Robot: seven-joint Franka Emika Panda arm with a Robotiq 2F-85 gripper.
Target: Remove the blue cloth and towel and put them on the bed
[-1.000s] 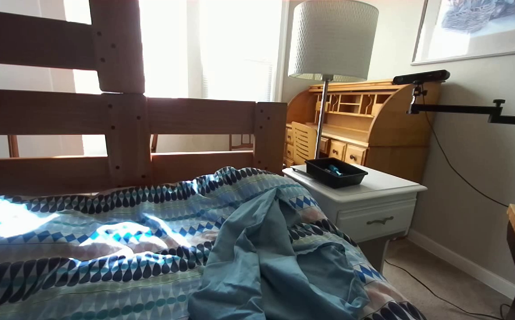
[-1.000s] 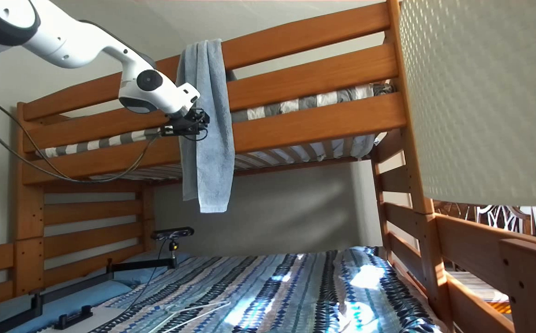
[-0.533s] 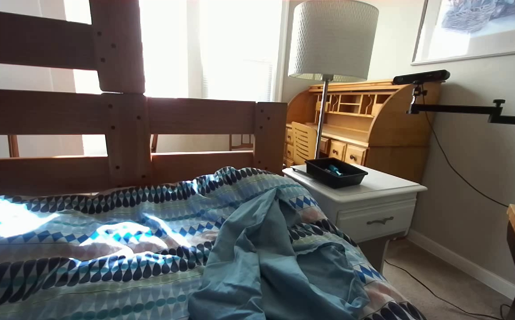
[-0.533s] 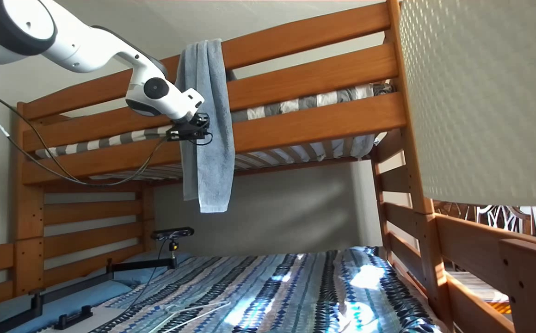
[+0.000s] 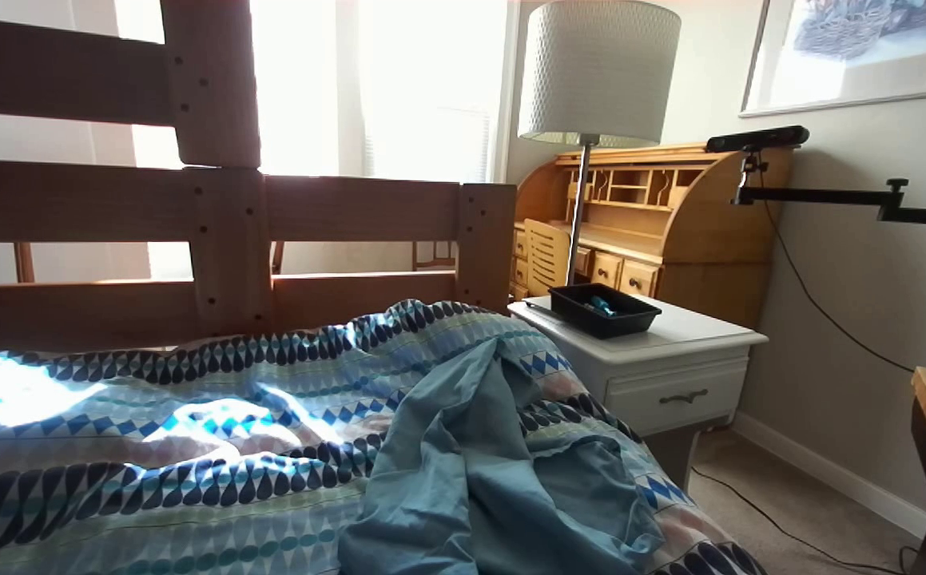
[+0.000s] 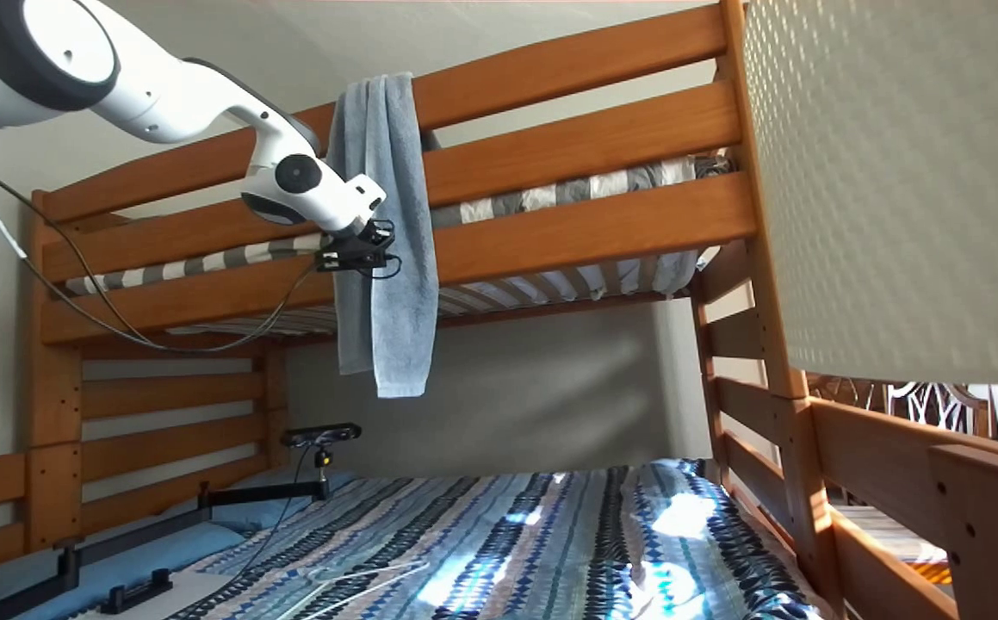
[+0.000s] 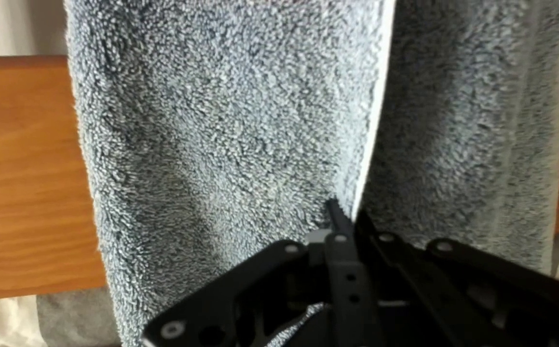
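Hanging over the bunk bed's top rail was one grey towel, white hem pinched in the closed Robotiq gripper; open room lay right.

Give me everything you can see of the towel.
The towel is grey-blue, with thick, fluffy pile like terry cloth and a pale edge. Draped over the wooden top rail, it hangs in long vertical folds, its lower end uneven and dangling free. In the wrist view, the jaws look closed on the pale edge.
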